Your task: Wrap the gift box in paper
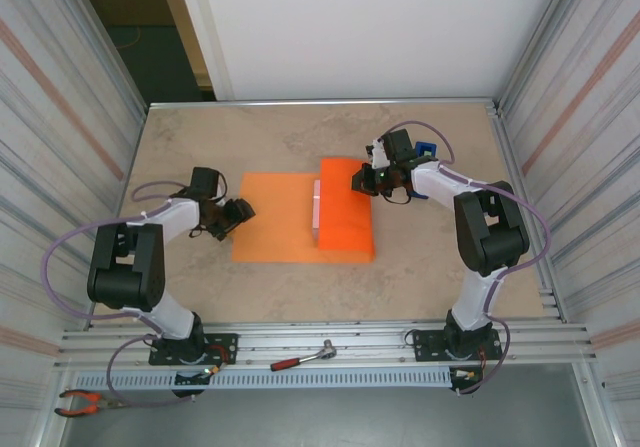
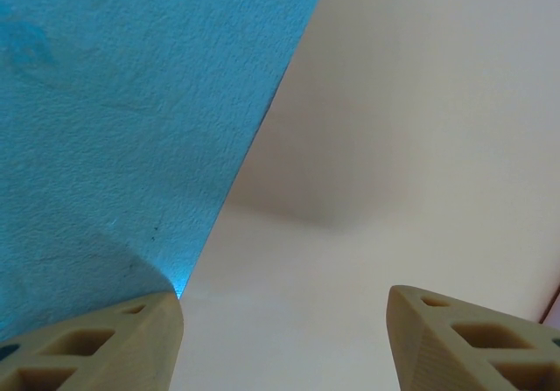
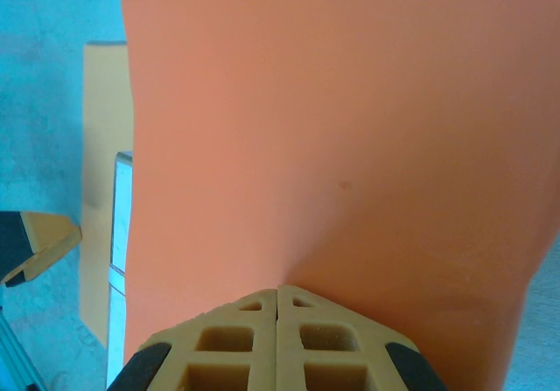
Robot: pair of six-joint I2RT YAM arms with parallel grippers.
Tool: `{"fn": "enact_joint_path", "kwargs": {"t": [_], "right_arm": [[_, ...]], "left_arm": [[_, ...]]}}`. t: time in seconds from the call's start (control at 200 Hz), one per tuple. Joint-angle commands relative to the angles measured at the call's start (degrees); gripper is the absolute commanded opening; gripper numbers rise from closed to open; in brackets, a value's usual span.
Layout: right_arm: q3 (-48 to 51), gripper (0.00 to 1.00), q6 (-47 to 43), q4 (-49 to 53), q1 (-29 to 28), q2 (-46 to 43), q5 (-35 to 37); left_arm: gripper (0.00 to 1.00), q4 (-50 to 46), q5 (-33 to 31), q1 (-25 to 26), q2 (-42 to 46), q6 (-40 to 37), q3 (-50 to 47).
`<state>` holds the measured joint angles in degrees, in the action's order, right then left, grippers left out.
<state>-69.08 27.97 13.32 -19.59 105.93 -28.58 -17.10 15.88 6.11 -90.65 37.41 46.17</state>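
The orange paper (image 1: pixel 275 222) lies flat on the table, and its right part is folded over the gift box, of which a pale pink strip (image 1: pixel 316 207) shows at the fold's edge. My right gripper (image 1: pixel 362 179) is shut on the far right edge of the folded flap; in the right wrist view the paper (image 3: pixel 332 129) creases into the closed fingertips (image 3: pixel 262 302), with the box (image 3: pixel 121 216) at the left. My left gripper (image 1: pixel 240 215) hangs open over the paper's left edge. In the left wrist view its fingers (image 2: pixel 131 338) stand wide apart above the paper (image 2: pixel 394 146), holding nothing.
A blue tape dispenser (image 1: pixel 426 150) stands just behind my right wrist. A red-handled tool (image 1: pixel 300 359) lies on the front rail and pliers (image 1: pixel 85 402) at the near left. Corrugated walls close in both sides. Bare tabletop (image 1: pixel 200 147) lies behind the paper.
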Motion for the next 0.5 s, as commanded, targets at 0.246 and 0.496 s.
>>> {"fn": "enact_joint_path", "kwargs": {"t": [0.246,0.496], "right_arm": [[2.8,0.0,-1.2,5.3,-0.1,2.6,3.6],[2.6,0.0,-1.0,5.3,0.0,2.6,3.5]], "left_arm": [[0.67,-5.0,-7.2,0.1,5.2,-1.2,-2.5],[0.67,-3.9,-5.8,5.3,1.9,-2.6,-0.6]]}}
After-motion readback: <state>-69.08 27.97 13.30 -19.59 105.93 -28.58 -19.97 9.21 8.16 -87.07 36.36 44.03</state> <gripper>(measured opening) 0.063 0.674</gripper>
